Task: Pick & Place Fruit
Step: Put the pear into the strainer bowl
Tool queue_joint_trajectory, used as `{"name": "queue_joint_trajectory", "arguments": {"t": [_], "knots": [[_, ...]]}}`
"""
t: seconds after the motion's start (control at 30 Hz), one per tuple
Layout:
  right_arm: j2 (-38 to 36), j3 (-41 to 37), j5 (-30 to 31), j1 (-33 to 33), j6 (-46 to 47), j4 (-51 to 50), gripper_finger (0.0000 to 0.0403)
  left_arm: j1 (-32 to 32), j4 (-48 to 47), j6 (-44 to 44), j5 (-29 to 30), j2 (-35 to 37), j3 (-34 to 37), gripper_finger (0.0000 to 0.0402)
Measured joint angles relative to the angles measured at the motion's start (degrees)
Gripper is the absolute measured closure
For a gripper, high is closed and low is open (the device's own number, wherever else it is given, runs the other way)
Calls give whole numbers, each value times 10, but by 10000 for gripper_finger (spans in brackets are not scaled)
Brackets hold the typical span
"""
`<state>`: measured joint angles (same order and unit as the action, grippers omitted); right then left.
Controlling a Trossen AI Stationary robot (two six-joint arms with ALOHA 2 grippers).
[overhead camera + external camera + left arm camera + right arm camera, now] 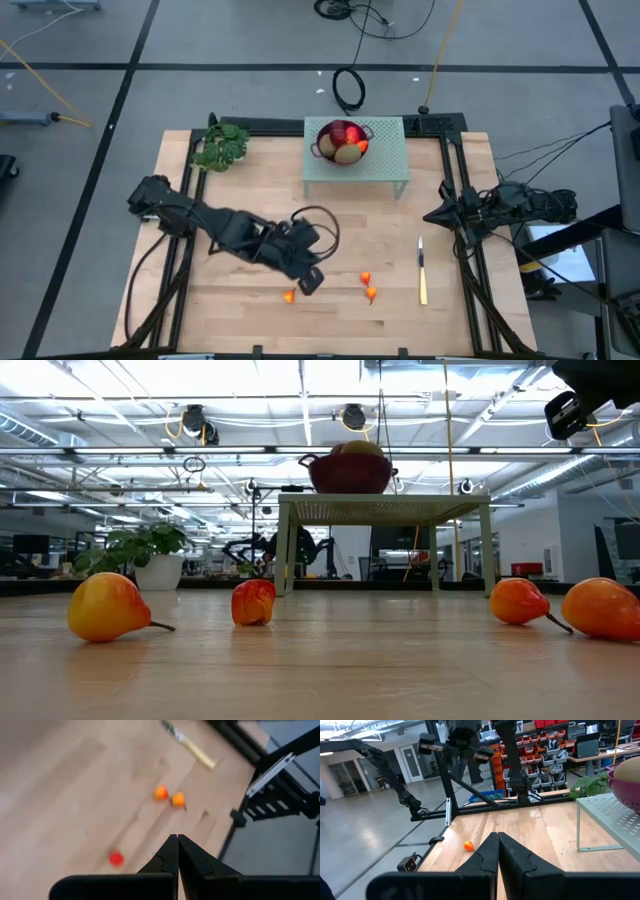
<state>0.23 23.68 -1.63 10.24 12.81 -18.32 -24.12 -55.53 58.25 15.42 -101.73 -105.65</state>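
A red bowl (327, 150) on a pale green stand (390, 165) at the table's far middle holds a dark red ball (340, 131), brownish ovals (346, 154) and an orange-red piece (362, 146). Several tiny orange-red bits lie on the wood near the front edge (289, 295) (365, 277) (371, 292). They show large in the low view (108, 607) (518, 601). My left gripper (311, 281) (177, 842) hangs shut above the table between these bits, slanting down, with nothing in it. My right gripper (435, 215) (497, 840) waits shut at the right edge, pointing level.
A slim yellowish knife (422, 272) (192, 750) lies right of the bits. A leafy green sprig (222, 148) sits at the far left corner. The stand's legs (285, 550) rise behind the bits. Grey floor lies left of my left arm (200, 220).
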Motion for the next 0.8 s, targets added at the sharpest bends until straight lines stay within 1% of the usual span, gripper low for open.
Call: {"name": "queue_joint_trajectory", "arguments": {"t": [0.1,0.27,0.4,0.57,0.7,0.8], "knots": [[0,0,0,0,0,0,399,-21,-30,74,-14,0,4,397],[0,0,0,0,0,0,399,-49,-75,178,-65,-4,5,398],[0,0,0,0,0,0,399,-67,-92,237,-80,-13,5,396],[0,0,0,0,0,-3,399,-80,-94,246,-98,-35,5,390],[0,0,0,0,0,-3,399,-83,-95,246,-101,-50,5,389],[0,0,0,0,0,-3,399,-82,-103,246,-113,-63,5,374]]}}
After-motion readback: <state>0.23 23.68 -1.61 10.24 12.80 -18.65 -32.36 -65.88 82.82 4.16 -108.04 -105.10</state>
